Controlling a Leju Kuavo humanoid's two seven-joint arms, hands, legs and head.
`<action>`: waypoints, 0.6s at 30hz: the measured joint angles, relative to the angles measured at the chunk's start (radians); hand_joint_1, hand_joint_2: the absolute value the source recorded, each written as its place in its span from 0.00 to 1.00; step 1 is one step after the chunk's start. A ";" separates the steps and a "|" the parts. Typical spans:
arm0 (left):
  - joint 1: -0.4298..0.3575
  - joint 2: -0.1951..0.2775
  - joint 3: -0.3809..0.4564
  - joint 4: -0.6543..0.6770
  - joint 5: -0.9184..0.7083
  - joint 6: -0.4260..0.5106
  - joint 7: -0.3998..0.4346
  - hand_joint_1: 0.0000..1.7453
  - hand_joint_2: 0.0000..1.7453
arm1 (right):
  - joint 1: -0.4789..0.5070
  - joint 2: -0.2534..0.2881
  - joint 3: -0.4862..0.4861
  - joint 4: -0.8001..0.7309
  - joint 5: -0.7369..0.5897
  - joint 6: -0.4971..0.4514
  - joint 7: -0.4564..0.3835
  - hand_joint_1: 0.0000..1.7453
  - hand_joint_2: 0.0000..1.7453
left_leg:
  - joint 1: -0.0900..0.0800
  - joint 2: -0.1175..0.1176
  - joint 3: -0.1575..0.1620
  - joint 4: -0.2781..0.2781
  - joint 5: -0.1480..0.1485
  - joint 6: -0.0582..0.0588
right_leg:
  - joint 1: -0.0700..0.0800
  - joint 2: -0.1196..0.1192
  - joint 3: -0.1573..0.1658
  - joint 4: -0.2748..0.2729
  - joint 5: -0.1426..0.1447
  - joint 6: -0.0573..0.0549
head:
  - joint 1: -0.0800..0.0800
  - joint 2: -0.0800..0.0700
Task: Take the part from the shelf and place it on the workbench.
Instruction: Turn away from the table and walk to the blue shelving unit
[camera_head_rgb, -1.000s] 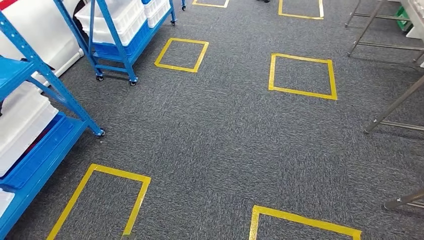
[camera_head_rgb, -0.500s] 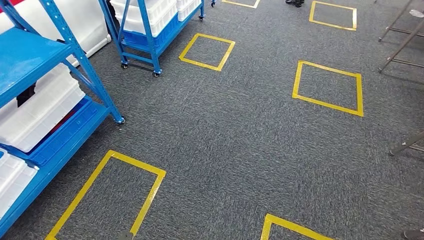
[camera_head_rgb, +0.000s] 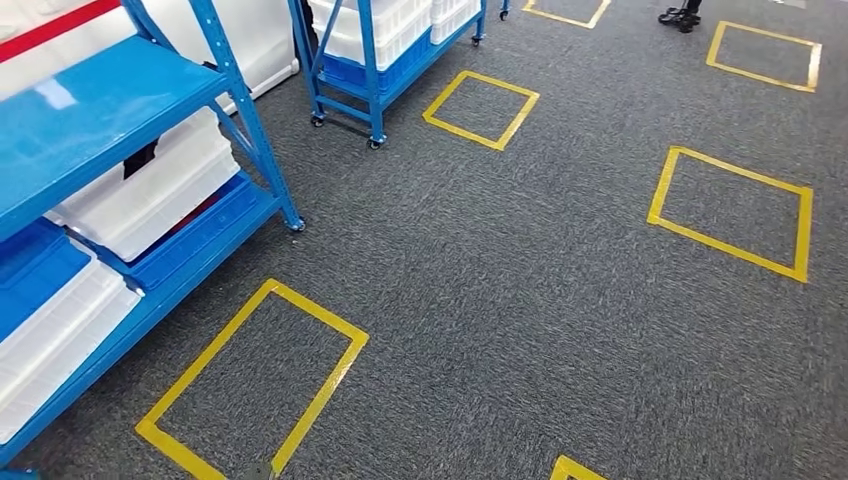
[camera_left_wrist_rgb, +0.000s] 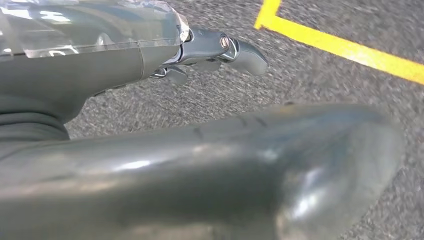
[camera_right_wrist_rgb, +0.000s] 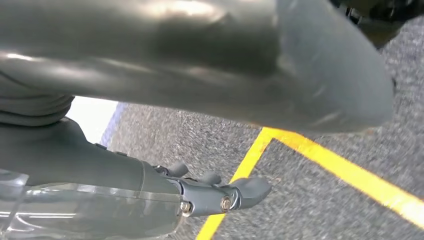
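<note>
A blue metal shelf (camera_head_rgb: 110, 110) stands at the left in the head view, with white bins (camera_head_rgb: 150, 195) on its lower level. I cannot tell the part among them. In the left wrist view my left hand (camera_left_wrist_rgb: 200, 125) hangs over grey carpet, its thick thumb (camera_left_wrist_rgb: 225, 165) apart from the darker fingers (camera_left_wrist_rgb: 240, 50) and nothing in it. My right hand (camera_right_wrist_rgb: 200, 100) hangs the same way, thumb (camera_right_wrist_rgb: 225, 65) and fingers (camera_right_wrist_rgb: 245, 192) apart with nothing between them.
A second blue wheeled shelf (camera_head_rgb: 375, 60) with white bins stands further back. Yellow tape squares (camera_head_rgb: 255, 385) (camera_head_rgb: 735, 210) mark the grey carpet. A person's dark shoes (camera_head_rgb: 680, 15) show at the far top right.
The whole picture has shifted: the camera has turned towards the left. The near shelf fills more of the left side, and the metal table legs at the right have gone out of frame.
</note>
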 joint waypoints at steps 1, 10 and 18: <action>0.001 0.001 0.000 0.000 -0.003 -0.001 0.000 0.00 0.00 | -0.001 0.001 0.000 0.000 0.000 0.000 0.000 0.00 0.00 | 0.006 0.006 0.019 -0.040 0.029 -0.008 | -0.005 -0.010 0.001 0.005 -0.005 0.006 | 0.000 0.000; 0.000 0.008 -0.001 0.000 -0.007 -0.003 0.000 0.00 0.00 | -0.011 0.002 0.000 -0.001 0.000 0.005 -0.001 0.00 0.00 | 0.006 0.019 0.123 -0.254 0.114 0.032 | -0.022 -0.024 -0.012 0.088 -0.074 0.062 | 0.001 0.000; -0.002 0.008 -0.001 0.000 -0.007 -0.001 0.001 0.00 0.00 | -0.004 0.003 0.000 -0.001 0.001 0.007 -0.002 0.00 0.00 | -0.013 -0.060 0.122 -0.256 0.119 0.048 | -0.003 0.068 -0.086 0.189 -0.067 0.024 | 0.001 0.000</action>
